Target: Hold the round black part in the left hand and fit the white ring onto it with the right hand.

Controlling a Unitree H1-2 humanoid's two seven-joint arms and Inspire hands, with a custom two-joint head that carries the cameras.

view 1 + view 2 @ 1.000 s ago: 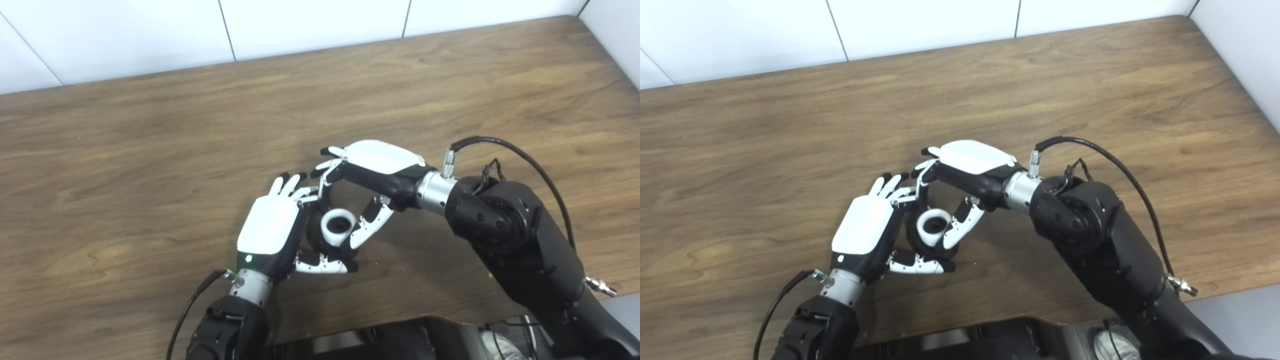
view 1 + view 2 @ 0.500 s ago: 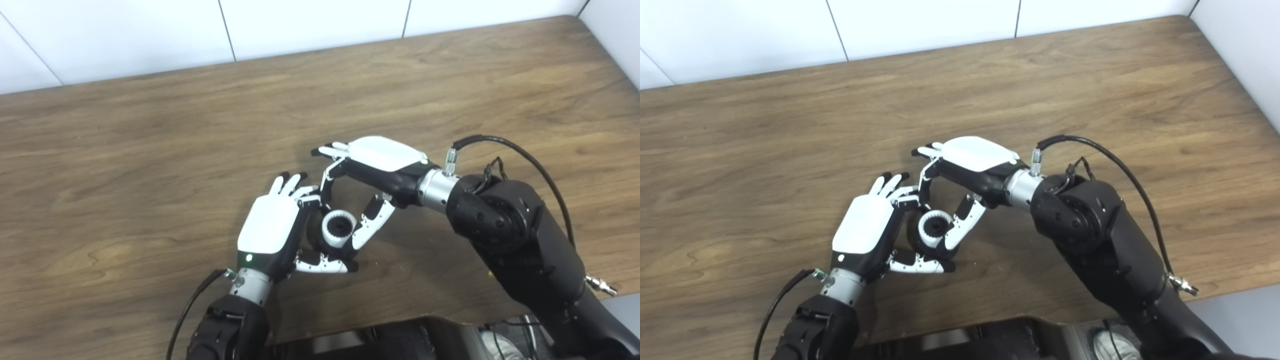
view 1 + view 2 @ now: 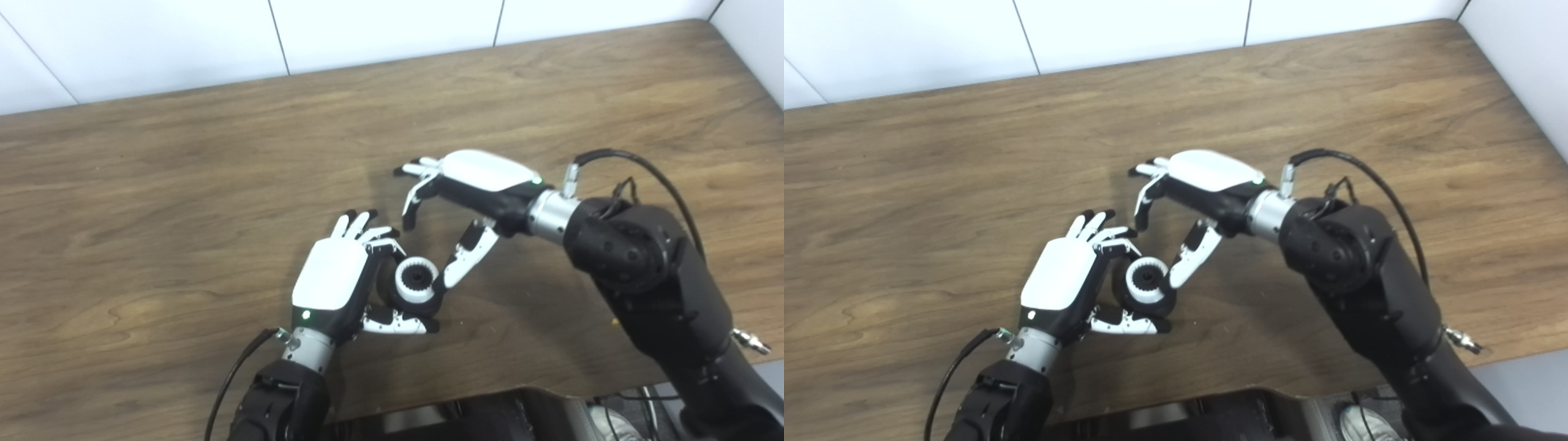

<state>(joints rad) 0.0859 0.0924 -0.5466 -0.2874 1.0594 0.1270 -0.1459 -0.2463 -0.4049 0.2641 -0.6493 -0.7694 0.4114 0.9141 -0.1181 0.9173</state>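
Holding: the left hand [image 3: 331,274] grips the round black part [image 3: 405,301] low over the wooden table [image 3: 184,184]; its fingers [image 3: 373,240] curl over the far side of the part and its thumb [image 3: 395,322] lies along the near side
Left hand posture: white back plate faces up; a green light shows near the wrist; its arm enters from the bottom edge, left of centre
Round black part: sits at the middle of the table's near half, between the two hands; mostly hidden by the ring on top and by the left hand's fingers around it
White ring [image 3: 416,281]: seated on top of the round black part; toothed along its rim, with a dark hole at its centre; whether it is pressed fully home cannot be told
Right hand [image 3: 474,184]: empty and spread, palm down, up and to the right of the ring; its fingers [image 3: 415,195] reach left and bend downward, apart from the ring; its thumb [image 3: 467,260] points down-left, the tip just beside or touching the ring's right edge, which of the two cannot be told
Right arm: black, comes in from the lower right corner; a black cable [image 3: 631,160] loops over the wrist
Background: white wall panels [image 3: 380,30] run along the table's far edge
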